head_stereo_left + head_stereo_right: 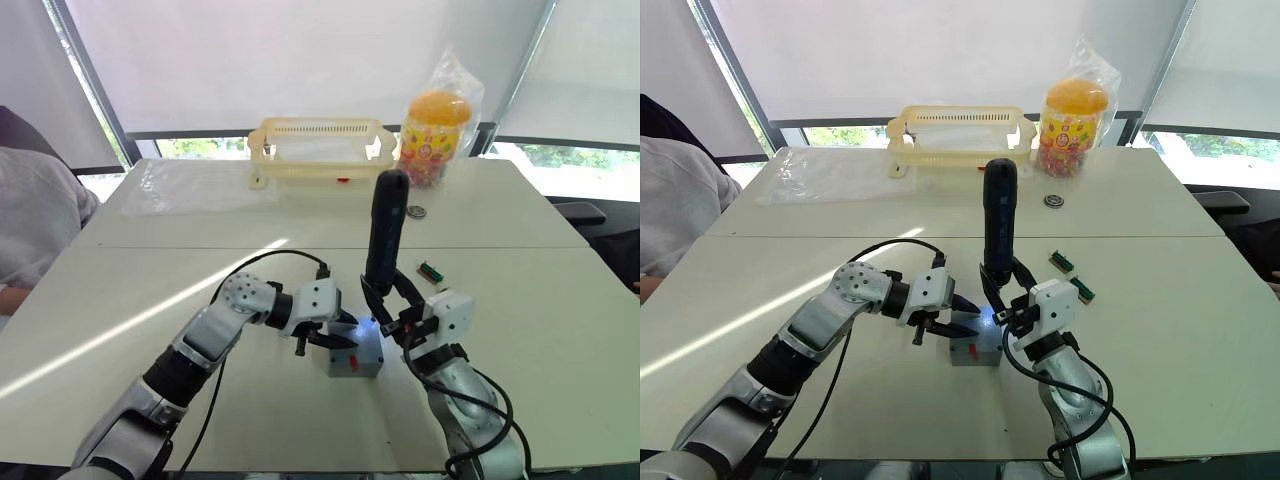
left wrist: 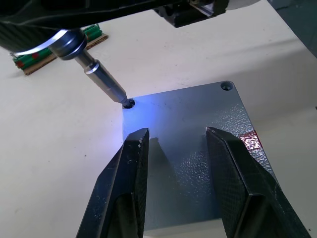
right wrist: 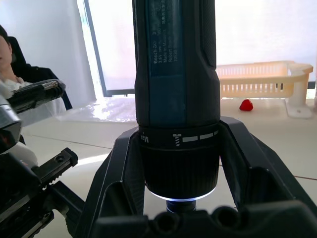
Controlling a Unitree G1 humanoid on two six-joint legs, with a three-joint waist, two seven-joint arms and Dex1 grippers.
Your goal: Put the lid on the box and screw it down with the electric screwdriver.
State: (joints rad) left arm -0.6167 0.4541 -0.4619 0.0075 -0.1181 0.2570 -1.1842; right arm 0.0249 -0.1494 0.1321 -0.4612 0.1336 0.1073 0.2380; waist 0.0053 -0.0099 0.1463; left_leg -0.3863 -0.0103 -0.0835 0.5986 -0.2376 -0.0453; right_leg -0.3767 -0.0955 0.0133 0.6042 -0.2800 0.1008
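R gripper jaws clamping cylindrical electric screwdriver upright, bit entering corner hole of textured grey lid; L gripper jaws spread, holding nothing.

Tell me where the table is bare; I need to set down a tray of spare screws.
Bare: the table's near right side, below the green circuit boards, and the left side before the plastic sheet. Crowded: around the box, with both grippers and the electric screwdriver.
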